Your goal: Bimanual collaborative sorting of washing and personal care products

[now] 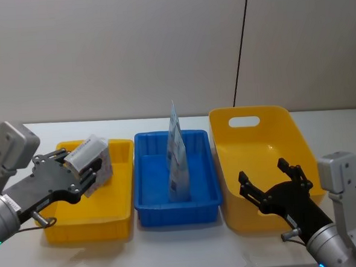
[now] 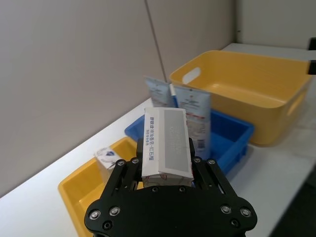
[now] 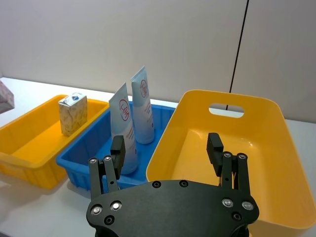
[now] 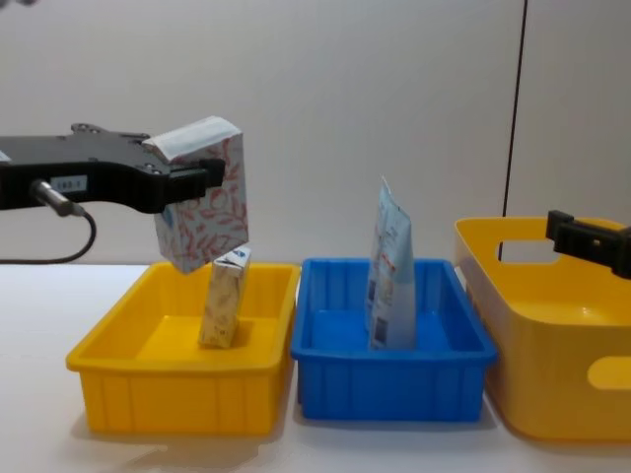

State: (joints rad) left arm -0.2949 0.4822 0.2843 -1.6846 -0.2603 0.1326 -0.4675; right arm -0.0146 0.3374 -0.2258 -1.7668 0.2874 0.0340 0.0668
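– Box with the red flower print (image 4: pixel 202 197): why is it up in the air?
– The left gripper (image 1: pixel 83 166) has its fingers clamped on its sides and holds it tilted over the small yellow bin (image 4: pixel 99 345). Its low corner hangs close above the little cream carton (image 4: pixel 225 298) standing in that bin. I can't tell if they touch.
– So that bin is for boxes?
– That's my guess. Cardboard packs sit on that side, while the two tall flat pouches (image 3: pixel 123 126) stand upright in the blue bin (image 4: pixel 394 379) in the middle, one behind the other. Sorting by kind would explain it.
– And the right gripper (image 1: pixel 262 170)?
– It hovers at the front edge of the big yellow bin (image 1: pixel 249 111), fingers spread wide with nothing between them. It looks ready to take something, or it's just waiting its turn.
– What could go wrong with the box?
– If it lowers at that tilt, it may knock the carton over. Setting it down in the bare front part of the bin seems safer.
– Anything on the counter (image 1: pixel 172 243) itself?
– Just the three bins, side by side.
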